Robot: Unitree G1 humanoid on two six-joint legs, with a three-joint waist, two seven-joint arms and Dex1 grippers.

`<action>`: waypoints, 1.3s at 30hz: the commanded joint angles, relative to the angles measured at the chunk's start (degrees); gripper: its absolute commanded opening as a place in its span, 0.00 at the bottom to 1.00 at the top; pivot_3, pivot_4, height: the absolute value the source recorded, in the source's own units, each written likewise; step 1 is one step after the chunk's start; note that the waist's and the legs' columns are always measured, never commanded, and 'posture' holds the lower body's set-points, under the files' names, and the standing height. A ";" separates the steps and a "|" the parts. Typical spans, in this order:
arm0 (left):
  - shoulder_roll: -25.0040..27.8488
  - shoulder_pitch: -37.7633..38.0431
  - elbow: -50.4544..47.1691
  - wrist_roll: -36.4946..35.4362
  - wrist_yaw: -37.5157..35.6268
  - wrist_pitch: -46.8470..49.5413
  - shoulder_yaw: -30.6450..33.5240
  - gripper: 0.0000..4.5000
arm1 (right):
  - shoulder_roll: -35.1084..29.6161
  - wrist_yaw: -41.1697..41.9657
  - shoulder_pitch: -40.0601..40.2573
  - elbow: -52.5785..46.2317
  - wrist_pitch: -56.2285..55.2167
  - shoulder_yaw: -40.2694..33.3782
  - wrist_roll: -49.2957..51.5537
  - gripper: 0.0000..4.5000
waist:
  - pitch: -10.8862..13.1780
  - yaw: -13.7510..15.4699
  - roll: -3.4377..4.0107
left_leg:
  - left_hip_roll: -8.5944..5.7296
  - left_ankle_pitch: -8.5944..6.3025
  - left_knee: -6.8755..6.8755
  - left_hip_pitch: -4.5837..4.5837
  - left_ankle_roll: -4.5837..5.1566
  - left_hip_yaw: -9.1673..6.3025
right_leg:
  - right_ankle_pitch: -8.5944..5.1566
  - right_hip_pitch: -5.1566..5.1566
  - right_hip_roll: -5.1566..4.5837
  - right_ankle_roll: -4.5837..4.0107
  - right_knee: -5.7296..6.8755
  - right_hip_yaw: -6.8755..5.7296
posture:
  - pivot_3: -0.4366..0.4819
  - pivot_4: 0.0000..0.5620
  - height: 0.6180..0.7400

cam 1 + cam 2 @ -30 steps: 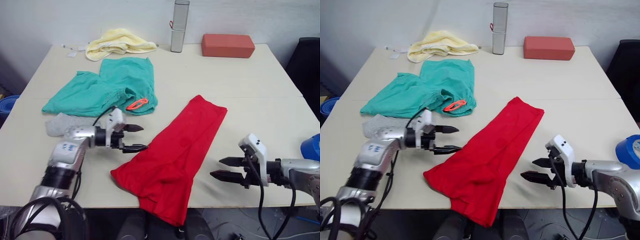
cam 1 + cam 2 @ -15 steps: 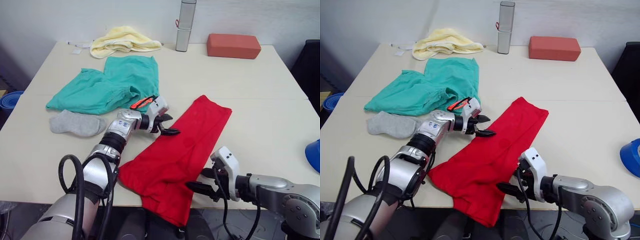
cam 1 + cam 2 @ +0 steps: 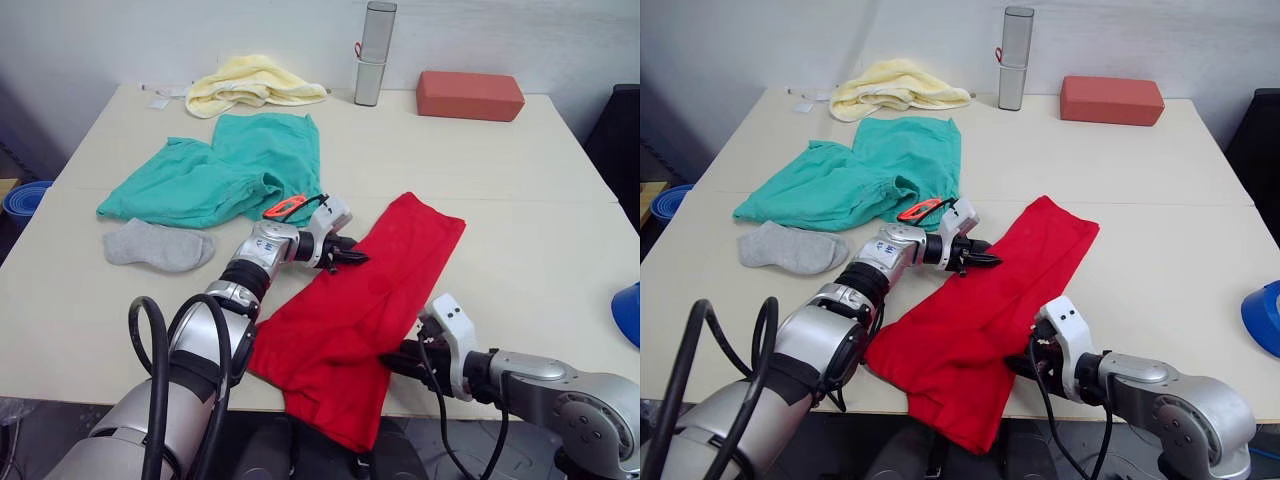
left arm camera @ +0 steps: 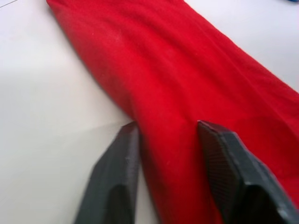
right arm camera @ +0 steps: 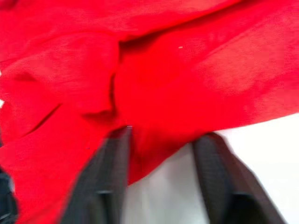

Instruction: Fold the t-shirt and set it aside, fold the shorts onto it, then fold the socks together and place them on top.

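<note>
I can read no text, label, brand, number or sign. My left forearm point(image 3: 883, 252) carries a small blue mark, too small to make out. The t-shirt point(image 3: 370, 300), shorts point(image 3: 225, 175) and socks point(image 3: 158, 246) on the tabletop point(image 3: 520, 200) bear no print I can see.

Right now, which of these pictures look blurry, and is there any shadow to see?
Right wrist view: both claw fingers and the t-shirt are smeared. Left wrist view: sharper, with a soft shadow on the table beside the cloth. Head views: evenly lit.
</note>
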 commanded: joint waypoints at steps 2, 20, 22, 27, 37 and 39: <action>-1.03 2.05 2.02 1.84 0.86 -0.74 -0.22 0.05 | -1.06 0.70 -0.24 2.67 -3.93 3.69 -1.74 0.03 | -0.02 0.00 -0.01 | 0.00 0.00 0.00 0.03 0.00 0.00 | 0.00 0.03 0.00 0.00 -0.01 0.00 | 0.48 0.27 1.00; 4.34 13.08 -14.50 -4.29 7.97 -3.60 10.01 0.01 | -17.93 11.00 -4.29 17.81 -19.76 0.47 -7.14 0.00 | -0.05 -0.34 -0.08 | 0.00 0.05 -0.01 0.25 -0.06 0.03 | 0.00 0.19 -0.05 0.00 -0.03 0.05 | 0.48 0.27 1.00; 4.06 14.66 -18.54 -5.12 8.80 -1.89 10.19 0.01 | -20.00 12.60 -5.26 20.82 -21.99 0.33 -8.42 0.00 | -0.05 -0.31 -0.08 | 0.00 0.05 -0.01 0.25 -0.06 0.03 | 0.00 0.19 -0.05 0.00 -0.04 0.06 | 0.48 0.27 1.00; 2.12 19.39 -29.75 -6.36 11.55 2.52 9.48 0.01 | -22.70 16.99 -7.22 26.71 -26.72 1.99 -10.70 0.00 | -0.04 0.03 -0.07 | 0.01 0.10 -0.02 0.21 -0.16 0.04 | 0.00 0.17 -0.04 0.00 -0.05 0.05 | 0.48 0.27 1.00; -0.54 29.36 -48.95 -8.11 16.50 10.55 7.62 0.16 | -23.22 24.89 -7.08 29.46 -30.96 0.25 -9.84 0.09 | -0.04 0.17 -0.08 | 0.01 0.10 0.03 0.10 -0.17 0.02 | 0.02 0.16 -0.05 0.04 -0.08 0.04 | 0.48 0.27 1.00; 2.30 31.14 -51.46 -7.36 14.16 7.44 6.91 0.30 | -24.71 28.33 -4.43 28.88 -37.49 0.13 -12.52 0.22 | -0.04 0.16 -0.07 | 0.01 0.12 0.02 0.10 -0.21 0.02 | 0.02 0.16 -0.03 0.04 -0.10 0.03 | 0.48 0.27 1.00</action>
